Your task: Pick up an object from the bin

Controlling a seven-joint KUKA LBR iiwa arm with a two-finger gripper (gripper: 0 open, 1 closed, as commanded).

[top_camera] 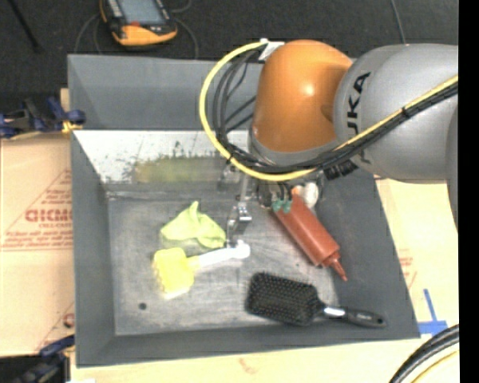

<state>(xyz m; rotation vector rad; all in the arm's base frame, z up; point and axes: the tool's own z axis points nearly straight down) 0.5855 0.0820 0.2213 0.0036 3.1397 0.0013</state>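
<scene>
Toward the middle of the grey bin (91, 238), seen from the one camera above, the pincer (240, 220) hangs low beneath the arm's orange cover (299, 94), just over the far tip of a white handle. That handle belongs to a yellow scrubber (176, 271), whose head lies out at about eight o'clock from the bin's centre. From where I stand I cannot tell whether the pincer is apart or together, and nothing shows clamped in it. A crumpled yellow-green cloth (193, 227) sits at about ten o'clock, just beside the pincer and touching or nearly touching the handle. A red-brown squeeze bottle (307, 234) lies slanted at three o'clock, and a black hairbrush (286, 298) rests at five o'clock, well apart from the rest. My guess is that the scrubber is the thing nearest to being picked. The risk is the grip point: caught at the very tip of a thin handle, the heavy head would likely swing down and twist it loose. A fold of cloth could also get pinched along with it and spoil the hold.
</scene>
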